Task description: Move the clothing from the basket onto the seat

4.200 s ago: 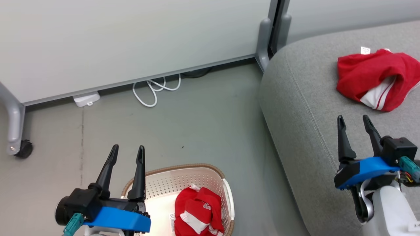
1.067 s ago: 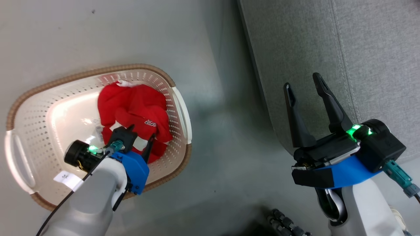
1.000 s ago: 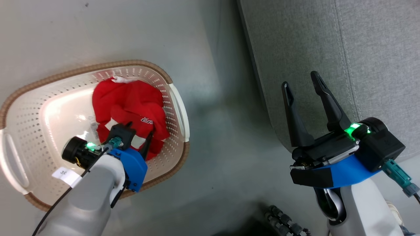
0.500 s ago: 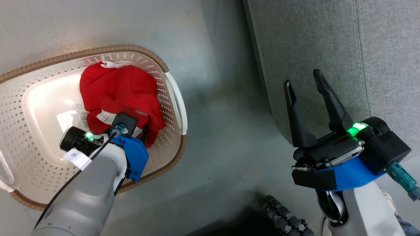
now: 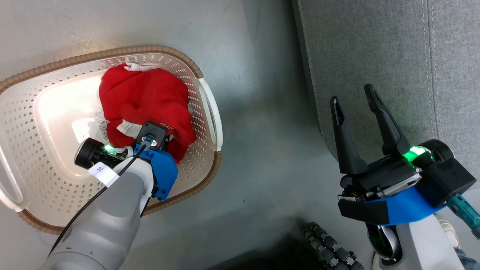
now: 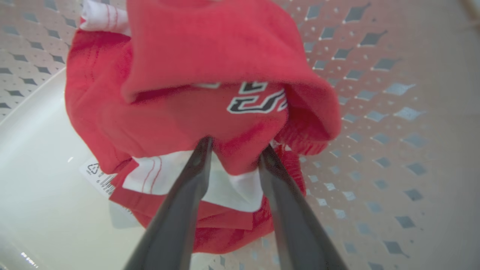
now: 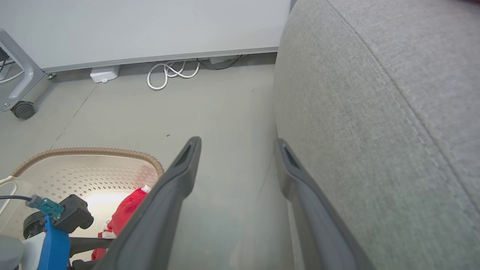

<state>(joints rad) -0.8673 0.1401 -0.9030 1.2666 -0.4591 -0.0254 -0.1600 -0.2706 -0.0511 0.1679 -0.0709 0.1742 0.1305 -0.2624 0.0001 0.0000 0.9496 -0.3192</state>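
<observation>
A bright red garment with white panels and small lettering lies bunched in the cream basket on the floor. My left gripper reaches down into it, its fingers under the wrist in the head view. In the left wrist view the left gripper is closing on a fold of the red garment just below the lettering, with the perforated basket wall behind. My right gripper hangs open and holds nothing beside the grey seat, at its side edge. The right wrist view looks past the right gripper along the seat.
The basket stands on grey floor left of the seat, with a strip of bare floor between them. A coiled white cable, a white box and a caster wheel lie along the far wall panel. A black wheel with rollers is part of my base.
The head has bent down over the basket. My left arm has reached into it and its fingers have sunk into the red garment and are closing on a fold. The right gripper stays open.
</observation>
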